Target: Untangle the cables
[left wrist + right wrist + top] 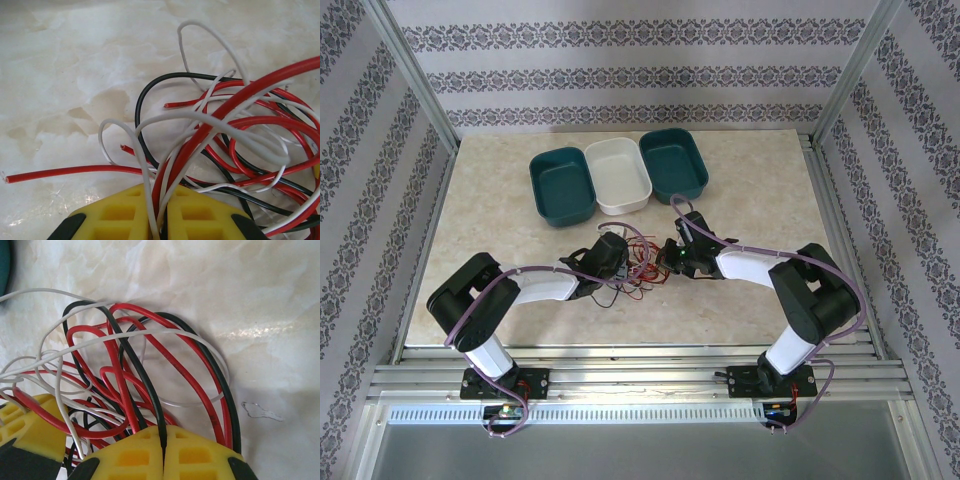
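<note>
Centrally in the overhead view, both arms reach inward, left gripper (159, 202) part open around and right gripper (164, 441) clenched on strands of the knotted red, black and white cables (642, 268).

Right pincer (163, 452) clamped on the cables (127, 360) — red, black, white loops on table (260, 300).

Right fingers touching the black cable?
Touching. In the right wrist view, the black cable runs straight into the seam between the closed yellow right fingers and is pinched there with no gap.
</note>
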`<state>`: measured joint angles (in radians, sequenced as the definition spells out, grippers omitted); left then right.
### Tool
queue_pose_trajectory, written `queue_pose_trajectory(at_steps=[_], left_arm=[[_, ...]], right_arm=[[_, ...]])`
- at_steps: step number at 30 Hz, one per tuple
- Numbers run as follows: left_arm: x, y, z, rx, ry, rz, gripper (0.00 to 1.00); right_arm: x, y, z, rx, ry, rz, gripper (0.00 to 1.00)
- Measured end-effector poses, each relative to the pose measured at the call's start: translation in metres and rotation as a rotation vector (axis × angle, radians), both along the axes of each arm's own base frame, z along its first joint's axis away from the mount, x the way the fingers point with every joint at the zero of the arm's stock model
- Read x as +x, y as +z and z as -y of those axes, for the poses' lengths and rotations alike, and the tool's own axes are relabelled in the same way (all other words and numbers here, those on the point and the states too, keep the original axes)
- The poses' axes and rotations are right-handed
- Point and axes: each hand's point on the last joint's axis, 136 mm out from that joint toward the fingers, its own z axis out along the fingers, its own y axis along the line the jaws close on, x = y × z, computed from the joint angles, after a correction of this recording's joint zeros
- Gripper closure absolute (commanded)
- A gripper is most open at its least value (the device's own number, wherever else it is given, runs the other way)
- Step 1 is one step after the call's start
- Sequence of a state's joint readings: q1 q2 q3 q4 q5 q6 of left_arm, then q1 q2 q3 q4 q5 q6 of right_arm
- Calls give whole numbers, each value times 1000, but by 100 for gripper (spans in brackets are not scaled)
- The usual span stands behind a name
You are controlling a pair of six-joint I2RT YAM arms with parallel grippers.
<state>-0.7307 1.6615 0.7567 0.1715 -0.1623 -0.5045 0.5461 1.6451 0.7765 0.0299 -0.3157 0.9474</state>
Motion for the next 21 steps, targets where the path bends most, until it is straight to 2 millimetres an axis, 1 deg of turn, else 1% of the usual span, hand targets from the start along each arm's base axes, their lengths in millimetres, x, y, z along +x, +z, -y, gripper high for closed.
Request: queue_pose_trajectory(at_steps=[3,9,11,12,13,14,17,19,21], left_arm=[[0,0,-1,-1,7,0,88],[2,0,-4,-5,37,3,89],[2,0,-5,-6,45,4,89],[2,0,-5,-7,48,3,89],[2,0,-5,-9,50,3,89],[2,0,-5,-10,53,2,89],[2,-3,-5,-5,56,-4,89],[2,-6,-6,0,56,-9,90],[2,-7,-5,2,56,-12,90]], right_arm=[[0,4,0,4,0,8,99],[0,26,2,23,-2,54,99],[-1,32,3,25,-3,67,97],[0,33,5,25,-6,69,94],[0,34,6,24,-8,70,90],[0,35,8,23,-10,71,90],[0,33,11,16,-15,68,92],[0,32,11,17,-14,67,90],[1,31,10,21,-12,68,91]])
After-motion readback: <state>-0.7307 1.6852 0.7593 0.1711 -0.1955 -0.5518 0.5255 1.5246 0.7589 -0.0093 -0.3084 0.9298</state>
